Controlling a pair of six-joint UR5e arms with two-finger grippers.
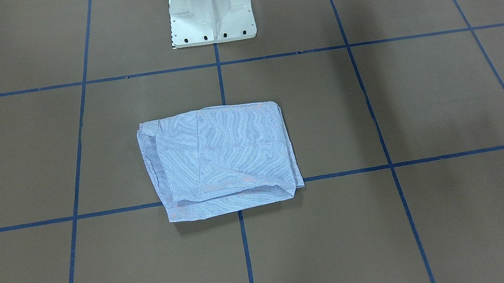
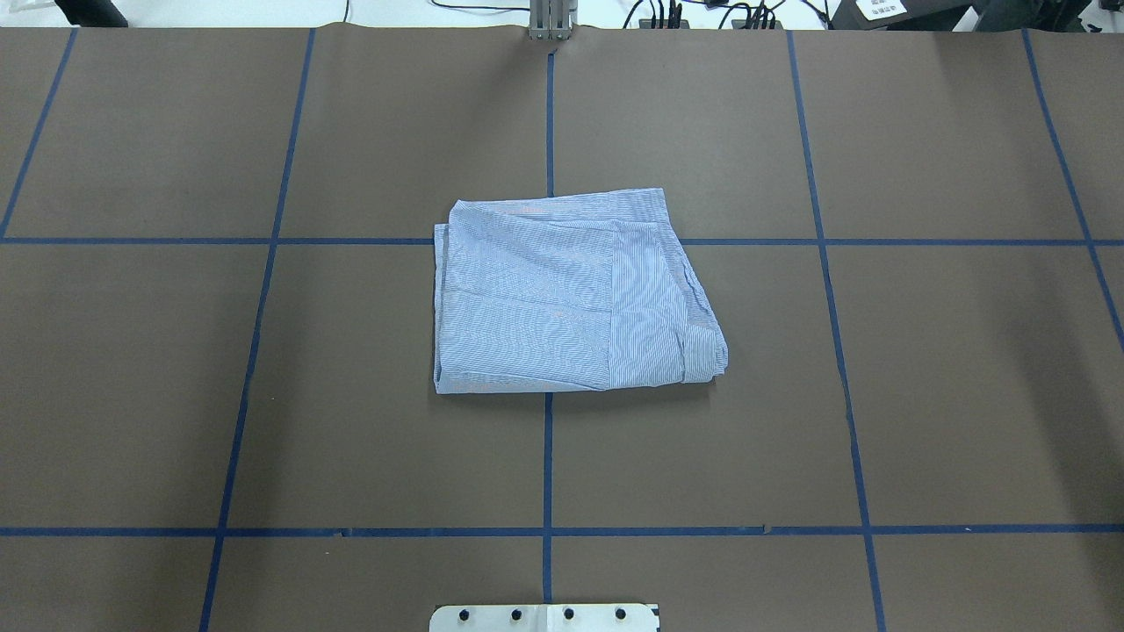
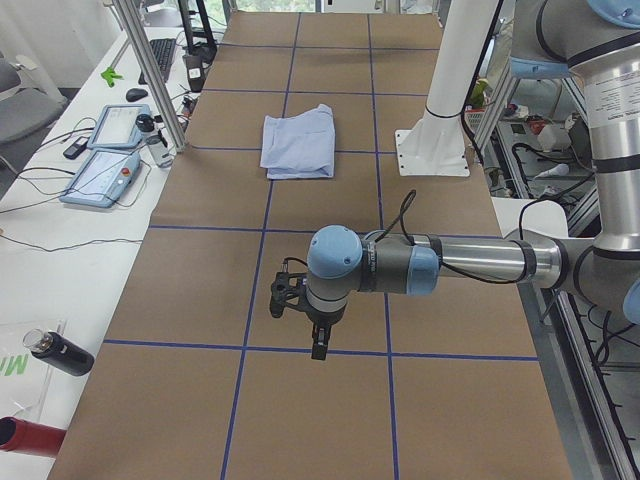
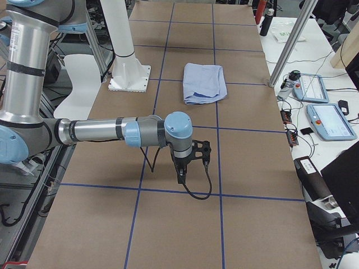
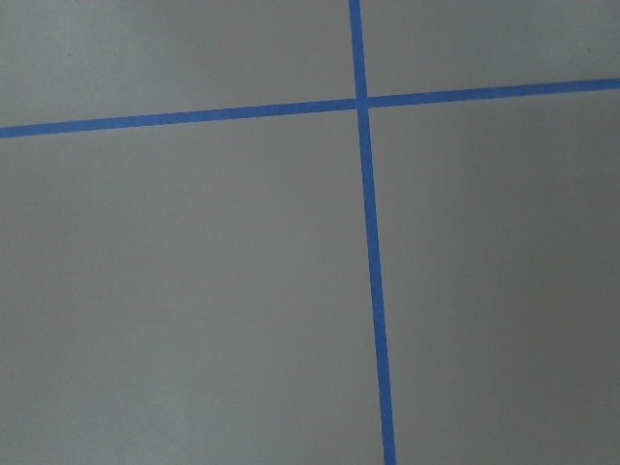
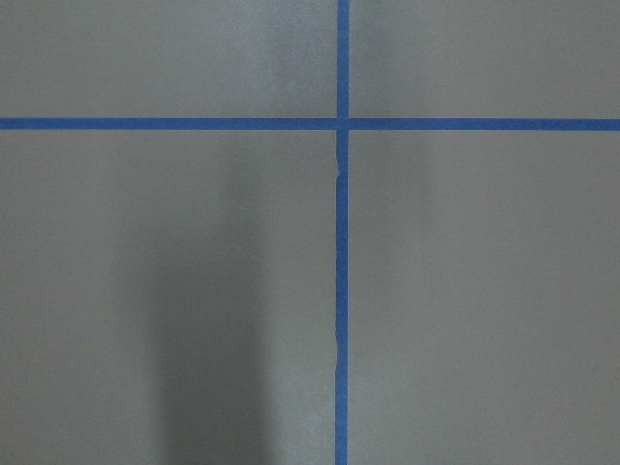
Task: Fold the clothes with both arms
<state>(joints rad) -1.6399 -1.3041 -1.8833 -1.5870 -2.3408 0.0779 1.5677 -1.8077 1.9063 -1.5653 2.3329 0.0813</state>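
Shirt (image 2: 562,290) — thin creased cloth (matt), table (image 2: 878,395) matt paper, tape lines (image 2: 547,456) smooth.

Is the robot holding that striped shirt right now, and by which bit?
Nothing is held. The shirt lies folded on the table; the left end effector and right end effector hang well away from it.

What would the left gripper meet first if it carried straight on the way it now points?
Probably the table, near a tape crossing: the left gripper points down, and its wrist view shows nothing else.
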